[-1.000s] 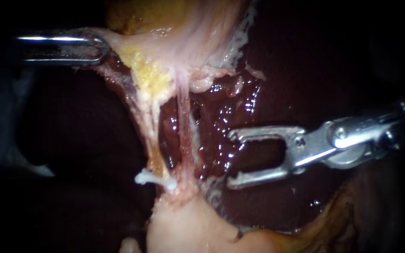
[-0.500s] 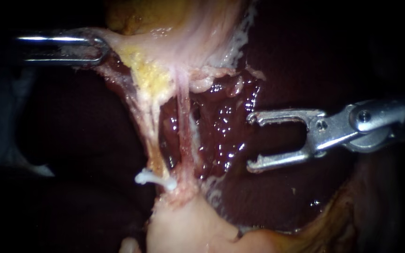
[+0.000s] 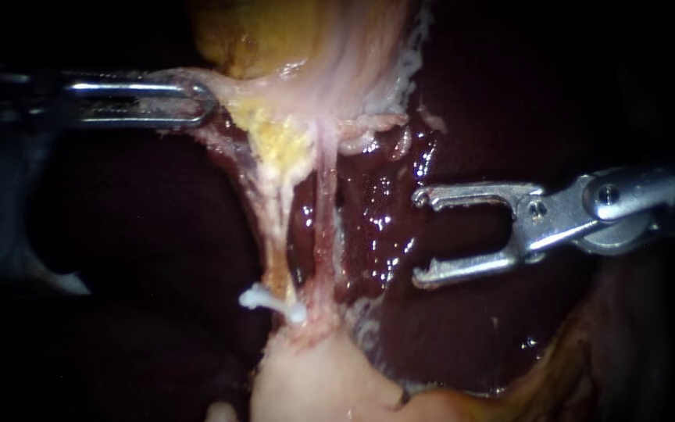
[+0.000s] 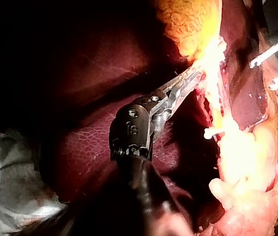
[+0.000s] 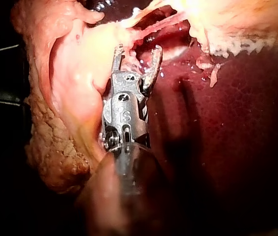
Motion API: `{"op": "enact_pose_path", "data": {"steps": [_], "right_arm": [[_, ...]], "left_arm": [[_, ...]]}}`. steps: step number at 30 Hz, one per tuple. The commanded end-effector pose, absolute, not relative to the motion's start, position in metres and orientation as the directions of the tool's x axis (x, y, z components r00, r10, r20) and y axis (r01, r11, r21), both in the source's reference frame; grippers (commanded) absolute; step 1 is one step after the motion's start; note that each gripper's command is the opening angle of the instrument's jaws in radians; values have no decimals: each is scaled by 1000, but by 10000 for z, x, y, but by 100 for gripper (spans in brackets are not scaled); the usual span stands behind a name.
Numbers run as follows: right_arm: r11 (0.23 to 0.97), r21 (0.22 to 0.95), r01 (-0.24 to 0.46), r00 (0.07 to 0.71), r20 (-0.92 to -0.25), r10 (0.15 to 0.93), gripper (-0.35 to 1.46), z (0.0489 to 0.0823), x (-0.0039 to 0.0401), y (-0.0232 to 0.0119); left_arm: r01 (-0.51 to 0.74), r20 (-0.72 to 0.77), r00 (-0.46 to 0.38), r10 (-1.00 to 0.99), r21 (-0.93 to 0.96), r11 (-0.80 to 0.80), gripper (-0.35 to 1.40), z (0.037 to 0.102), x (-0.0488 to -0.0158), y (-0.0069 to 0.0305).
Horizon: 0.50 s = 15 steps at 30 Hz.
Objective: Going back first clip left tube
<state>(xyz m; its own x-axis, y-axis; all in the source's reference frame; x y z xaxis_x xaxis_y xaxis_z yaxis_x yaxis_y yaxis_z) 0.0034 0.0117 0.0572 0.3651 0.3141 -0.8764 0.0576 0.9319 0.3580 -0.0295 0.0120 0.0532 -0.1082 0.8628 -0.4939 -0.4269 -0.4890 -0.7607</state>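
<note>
Two pale strands run down the middle of the endoscope view: the left tube (image 3: 275,227) and the right tube (image 3: 326,234). A white clip (image 3: 271,301) sits across the left tube's lower end, also seen in the left wrist view as a clip (image 4: 212,132). My left instrument (image 3: 197,101) is shut on pale gallbladder tissue (image 3: 275,94) at the top of the tubes, holding them stretched; its jaws (image 4: 190,81) bite the same fold. My right instrument (image 3: 421,234) stands open and empty, off to the right of the tubes over the liver (image 3: 462,328); its jaws (image 5: 136,51) hold nothing.
Wet, dark red liver bed (image 3: 376,195) lies between the tubes and the right instrument. Yellow fat (image 3: 275,141) clings to the upper left tube. A pale tissue mass (image 3: 314,383) sits below the clip. Fatty tissue (image 5: 55,147) lies beside the right instrument's shaft.
The right instrument drew back to the right and slightly up, away from the tubes, jaws still open. The left instrument then shifted right, carrying the gripped tissue, tubes and clip with it.
</note>
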Motion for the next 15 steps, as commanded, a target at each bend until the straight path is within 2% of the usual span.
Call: {"op": "enact_pose_path", "data": {"steps": [1,15], "right_arm": [[932,358,58,365,-876,314,50,572,34,117],[932,358,57,365,-876,314,50,572,35,117]], "left_arm": [[-428,-495,-109,862,-760,-490,-35,535,-297,119],[-429,-504,-112,857,-753,-499,-35,544,-303,115]]}}
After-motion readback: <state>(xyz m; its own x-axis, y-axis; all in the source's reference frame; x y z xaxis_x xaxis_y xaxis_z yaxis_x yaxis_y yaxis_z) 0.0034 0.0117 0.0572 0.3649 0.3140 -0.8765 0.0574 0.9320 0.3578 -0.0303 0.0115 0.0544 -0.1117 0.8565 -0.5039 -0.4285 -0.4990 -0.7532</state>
